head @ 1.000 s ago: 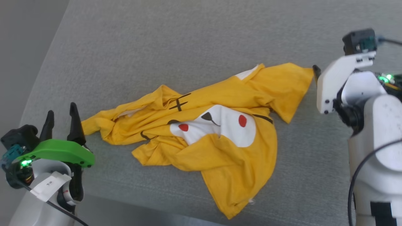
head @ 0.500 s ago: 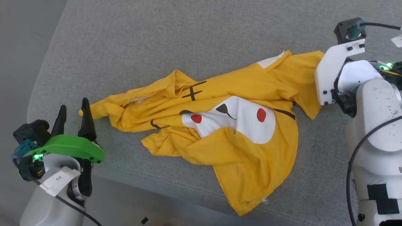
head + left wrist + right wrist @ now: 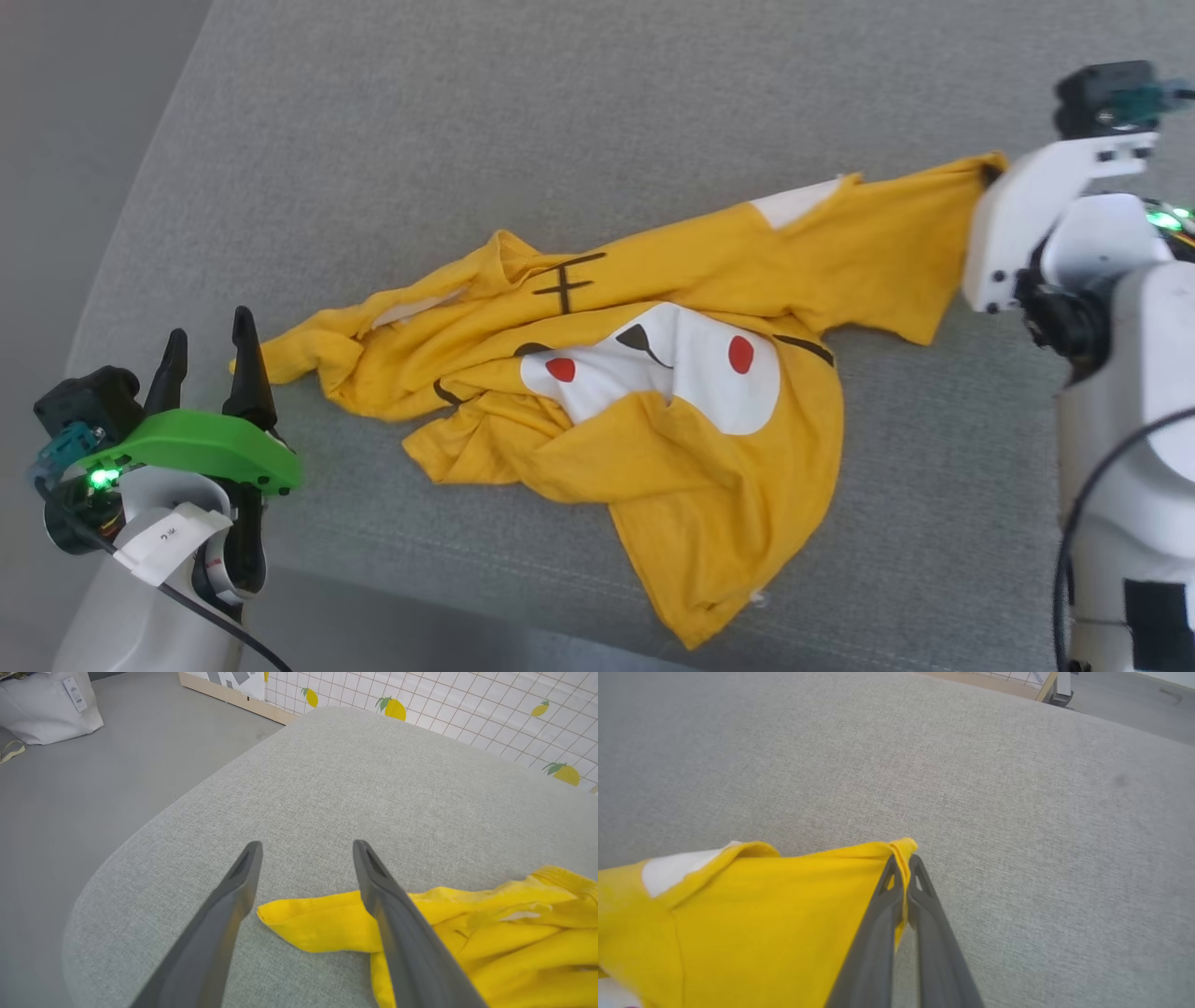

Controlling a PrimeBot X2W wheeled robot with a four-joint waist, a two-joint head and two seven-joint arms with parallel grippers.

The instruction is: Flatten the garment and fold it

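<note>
The right gripper [image 3: 903, 858] is pinching the garment's [image 3: 672, 373] corner by the cushion's [image 3: 560, 112] right edge — for stretching, probably — the left gripper [image 3: 210, 327] is hovering open.

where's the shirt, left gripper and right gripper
shirt [image 3: 719, 485], head view, yellow cloth below the white print
left gripper [image 3: 307, 843], left wrist view, midway between its open fingertips
right gripper [image 3: 904, 857], right wrist view, between fingertips pinching the shirt's corner

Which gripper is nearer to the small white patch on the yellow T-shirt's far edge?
Right. The right gripper pinches the T-shirt at a corner near the white patch; the left gripper stands open at its opposite end.
</note>
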